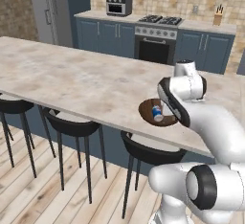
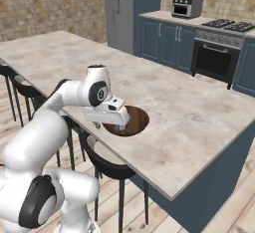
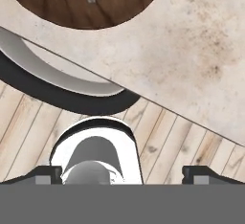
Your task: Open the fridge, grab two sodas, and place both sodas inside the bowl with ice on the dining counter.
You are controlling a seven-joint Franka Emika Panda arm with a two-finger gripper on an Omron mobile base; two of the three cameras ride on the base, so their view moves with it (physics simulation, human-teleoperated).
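The dark brown bowl (image 1: 147, 109) sits near the front edge of the dining counter (image 1: 72, 79). A blue and white soda (image 1: 157, 113) lies in it, and my arm covers the bowl's right part. In the right base view my gripper (image 2: 111, 124) hovers just above the near side of the bowl (image 2: 135, 121), with a bit of blue soda (image 2: 120, 126) under it. The hand view looks down on the bowl (image 3: 91, 7), which holds a silvery can end and ice bits. There my gripper (image 3: 124, 174) is open, holding nothing. The grey fridge (image 1: 48, 7) stands at the back left, doors closed.
Black stools (image 1: 72, 125) line the counter's front; one seat (image 3: 62, 91) lies right under the bowl's edge. A back counter with the stove (image 1: 160, 20), a toaster oven (image 1: 118, 5) and a knife block (image 1: 218, 15) runs behind. The floor is wood planks.
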